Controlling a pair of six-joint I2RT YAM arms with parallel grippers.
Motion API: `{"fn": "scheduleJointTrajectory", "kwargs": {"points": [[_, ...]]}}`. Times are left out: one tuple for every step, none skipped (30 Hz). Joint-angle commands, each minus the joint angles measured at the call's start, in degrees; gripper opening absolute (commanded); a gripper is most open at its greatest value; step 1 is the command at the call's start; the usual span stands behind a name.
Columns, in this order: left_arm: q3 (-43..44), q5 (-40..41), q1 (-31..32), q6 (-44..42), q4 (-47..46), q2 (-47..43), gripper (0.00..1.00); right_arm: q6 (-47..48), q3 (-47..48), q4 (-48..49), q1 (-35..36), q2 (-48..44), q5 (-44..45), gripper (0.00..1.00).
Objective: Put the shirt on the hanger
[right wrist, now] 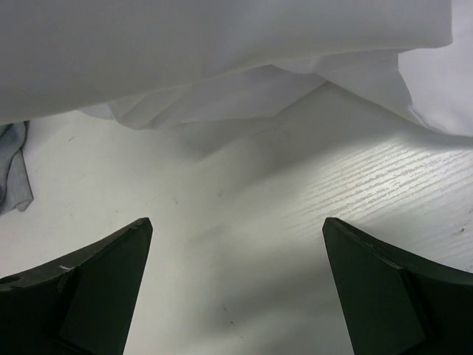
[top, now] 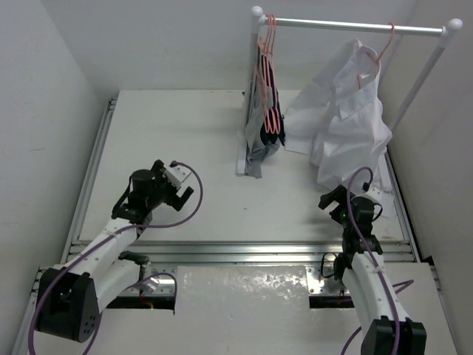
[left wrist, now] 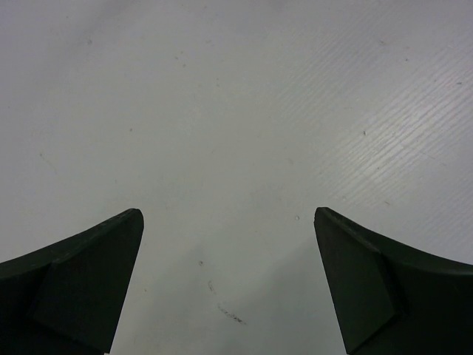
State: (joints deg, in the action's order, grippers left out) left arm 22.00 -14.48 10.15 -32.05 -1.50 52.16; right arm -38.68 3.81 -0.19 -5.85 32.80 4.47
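The shirt (top: 344, 122) hangs from the hanger (top: 375, 59) at the right end of the rail (top: 347, 25), its long axis dropping towards the table. The right gripper (right wrist: 236, 222), wide open and empty, sits just below the shirt's lower edge and is clearly the nearer. The left gripper (left wrist: 228, 212), also wide open and empty, waits well left of the rail. No writing is readable.

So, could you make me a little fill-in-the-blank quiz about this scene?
1. The shirt hangs on a pink hanger hooked over the ____.
2. The left gripper and right gripper are both ____ and hold nothing.
3. The left wrist camera looks down past its fingers at the ____.
4. The gripper nearer the shirt is the ____ one.
Missing words: rail; open; table; right.
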Motion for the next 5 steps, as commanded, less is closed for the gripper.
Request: {"fn": "scheduleJointTrajectory", "kwargs": {"points": [[0.3,1.3,0.3,1.9,-4.7,0.7,1.0,-0.6,-0.3,4.6,0.2,-0.3,-0.5,0.99],[0.3,1.0,0.3,2.0,-4.7,0.7,1.0,-0.7,-0.4,4.8,0.1,-0.1,-0.5,0.99],[0.2,1.0,0.3,2.1,-4.7,0.7,1.0,-0.8,-0.7,5.1,0.1,-0.1,-0.3,0.99],[0.1,1.0,0.3,2.1,-4.7,0.3,0.99,-0.9,-0.9,5.5,0.1,-0.1,-0.3,0.99],[0.0,0.9,0.2,2.1,-4.7,0.2,1.0,-1.0,-0.9,5.7,0.2,0.0,-0.3,0.99]]}}
